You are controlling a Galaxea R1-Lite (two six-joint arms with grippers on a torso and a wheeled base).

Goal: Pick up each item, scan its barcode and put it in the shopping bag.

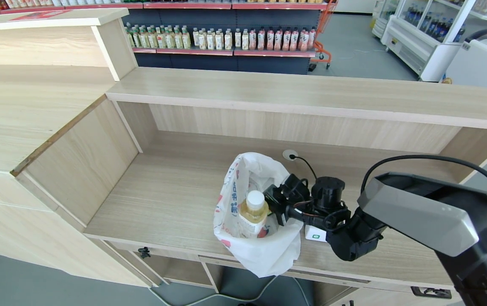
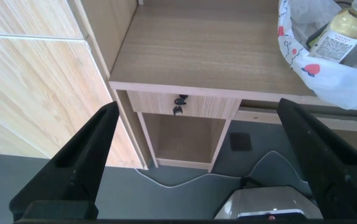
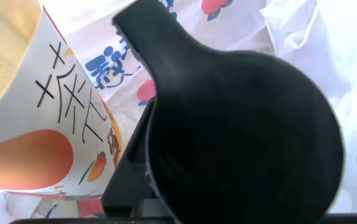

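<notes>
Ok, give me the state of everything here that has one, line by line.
shopping bag: open, standing on the counter.
bottle: capped, upright inside the bag.
left hand: open, empty.
right hand: at the bag's mouth, beside the bottle.
drawer: shut, key in its lock.

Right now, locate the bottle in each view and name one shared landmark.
Head view: bottle upright in the shopping bag, near the counter front edge.
Left wrist view: bottle poking from the bag.
Right wrist view: its label close up, against the bag.
Shared landmark: the bag's printed white plastic.
</notes>
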